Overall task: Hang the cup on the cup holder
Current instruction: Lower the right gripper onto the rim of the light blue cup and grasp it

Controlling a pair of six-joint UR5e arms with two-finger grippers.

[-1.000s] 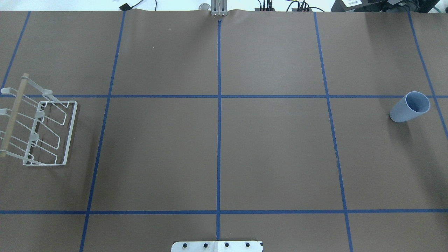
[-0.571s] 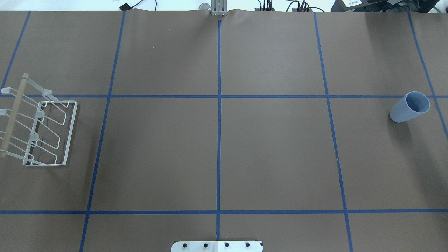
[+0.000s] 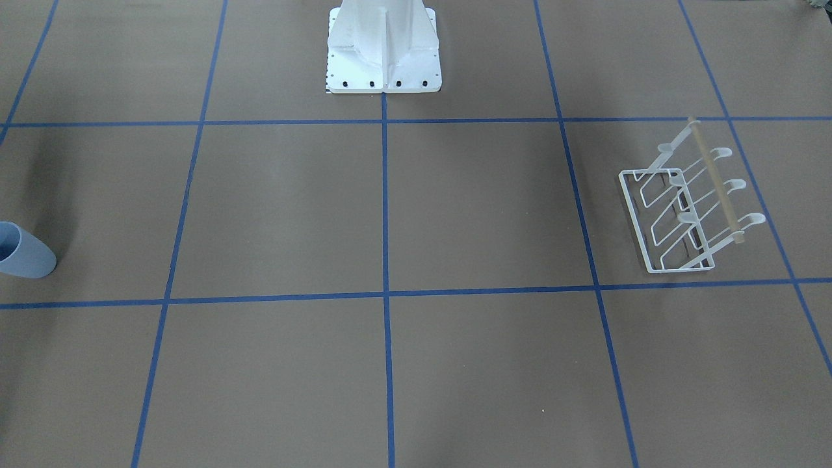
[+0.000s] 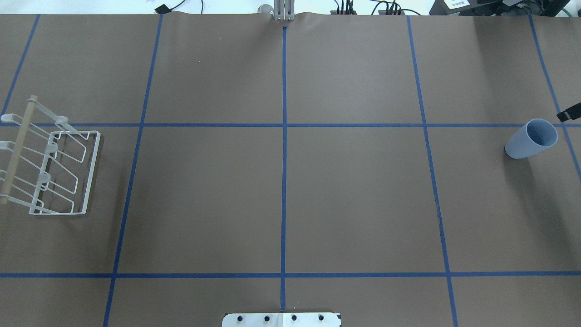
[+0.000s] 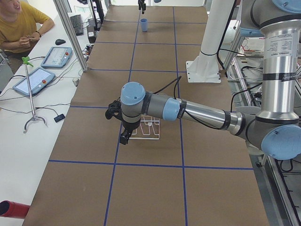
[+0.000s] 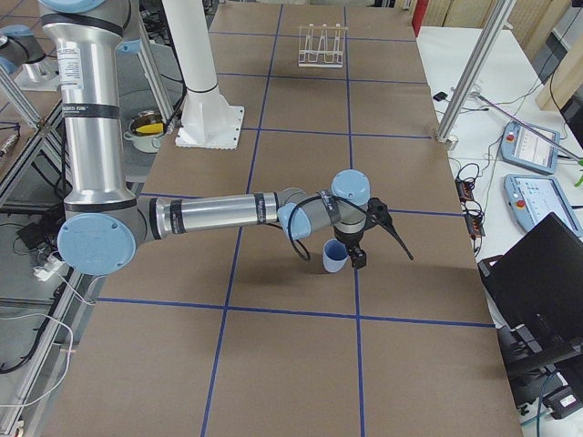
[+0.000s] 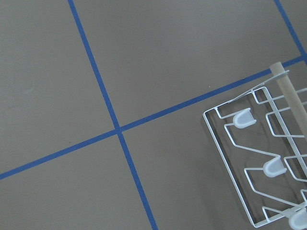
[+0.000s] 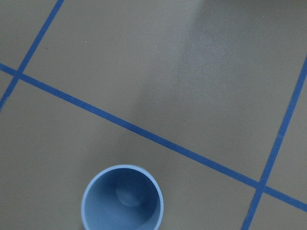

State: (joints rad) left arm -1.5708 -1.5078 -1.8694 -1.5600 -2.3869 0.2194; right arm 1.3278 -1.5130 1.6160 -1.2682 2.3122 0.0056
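Observation:
The light-blue cup [image 4: 531,138] stands upright, mouth up, at the table's far right. It also shows in the right wrist view [image 8: 122,199] and in the exterior right view [image 6: 335,257]. The white wire cup holder [image 4: 54,168] with its wooden rod stands at the far left, and shows in the left wrist view [image 7: 259,163]. My right gripper [image 6: 358,258] hangs just beside the cup; only a black tip [image 4: 569,112] shows overhead. My left gripper [image 5: 124,138] hovers at the rack's edge [image 5: 145,129]. I cannot tell whether either gripper is open or shut.
The robot's white base [image 3: 383,52] stands at the table's near middle edge. Blue tape lines grid the brown table. An operator [image 5: 19,23] sits at a side bench with tablets [image 5: 33,80]. Metal frame posts [image 6: 465,77] stand along that side.
A black tip of my right gripper has come into the overhead view at the right edge, close to the cup. The cup and the rack have not moved.

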